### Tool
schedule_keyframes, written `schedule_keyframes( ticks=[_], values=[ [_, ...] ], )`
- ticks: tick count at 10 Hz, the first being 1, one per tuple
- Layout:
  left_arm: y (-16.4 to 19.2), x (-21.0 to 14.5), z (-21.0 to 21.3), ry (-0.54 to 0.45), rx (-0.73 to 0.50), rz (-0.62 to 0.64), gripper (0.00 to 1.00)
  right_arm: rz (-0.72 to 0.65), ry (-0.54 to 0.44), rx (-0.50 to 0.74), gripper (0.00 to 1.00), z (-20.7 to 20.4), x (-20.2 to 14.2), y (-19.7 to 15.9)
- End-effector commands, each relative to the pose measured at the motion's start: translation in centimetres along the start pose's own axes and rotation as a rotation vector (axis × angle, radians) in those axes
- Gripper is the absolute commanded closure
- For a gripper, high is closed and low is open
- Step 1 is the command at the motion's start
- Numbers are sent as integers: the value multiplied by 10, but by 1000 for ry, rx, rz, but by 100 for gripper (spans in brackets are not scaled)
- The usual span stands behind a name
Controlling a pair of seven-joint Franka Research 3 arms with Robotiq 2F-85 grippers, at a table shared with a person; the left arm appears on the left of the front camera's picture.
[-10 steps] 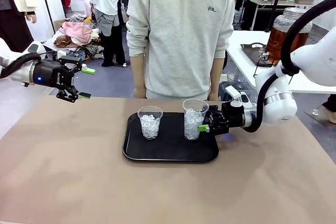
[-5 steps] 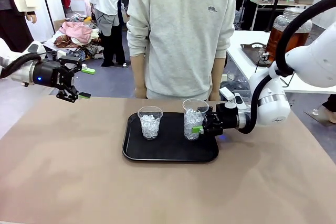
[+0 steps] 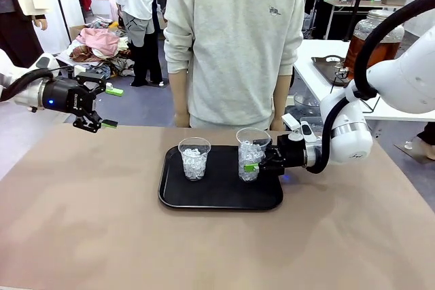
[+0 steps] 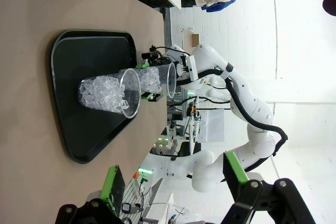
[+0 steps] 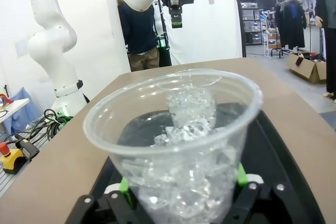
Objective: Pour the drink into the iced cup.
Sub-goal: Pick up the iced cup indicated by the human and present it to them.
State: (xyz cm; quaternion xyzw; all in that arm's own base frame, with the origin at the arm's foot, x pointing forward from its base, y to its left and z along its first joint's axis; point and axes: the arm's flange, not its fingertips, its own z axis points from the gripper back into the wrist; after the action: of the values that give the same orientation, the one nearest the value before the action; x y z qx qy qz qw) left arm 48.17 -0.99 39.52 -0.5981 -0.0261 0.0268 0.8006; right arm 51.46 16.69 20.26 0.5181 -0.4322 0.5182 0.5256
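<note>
Broadly, the worktop point(image 3: 102, 222) is a flat, matte tan sheet, with a person point(image 3: 234, 39) in a soft grey sweatshirt standing at its far edge. Off to the right on a separate white table stands a round clear glass dispenser jar point(image 3: 391, 32) with a metal lid; the drink point(image 3: 355, 56) inside it is translucent amber-brown and well apart from the cups.

A glossy black tray point(image 3: 217, 196), rectangular with rounded corners and a raised lip, lies at the middle of the worktop. Two thin clear plastic cups stand upright on it, both tapered and heaped with chunky ice: the left cup point(image 3: 194, 159) and the right cup point(image 3: 251, 151).

The right end effector point(image 3: 255, 161) lies level and low over the tray, one black finger on each side of the right cup. In the right wrist view its green pads sit right at the cup's point(image 5: 178, 145) lower wall, but whether they press it I cannot tell. The left end effector point(image 3: 112, 107) hangs over the worktop's far-left edge, jaws spread wide with nothing between them.

Compared with a second ago, the right end effector has slid leftward: its near green pad, then just off the cup's side, now lies across the cup's wall. Both cups and the left arm are unmoved.
</note>
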Motion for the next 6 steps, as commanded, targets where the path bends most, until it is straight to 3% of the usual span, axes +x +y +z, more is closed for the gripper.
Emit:
schedule_keyframes(
  ticks=[1, 6],
  values=[
    [0, 0, 0, 1, 0, -1, 0, 15, -7, -18, 26, -7, 1, -6],
    [0, 0, 0, 1, 0, -1, 0, -16, -62, 14, 26, 4, 21, -4]
  ],
)
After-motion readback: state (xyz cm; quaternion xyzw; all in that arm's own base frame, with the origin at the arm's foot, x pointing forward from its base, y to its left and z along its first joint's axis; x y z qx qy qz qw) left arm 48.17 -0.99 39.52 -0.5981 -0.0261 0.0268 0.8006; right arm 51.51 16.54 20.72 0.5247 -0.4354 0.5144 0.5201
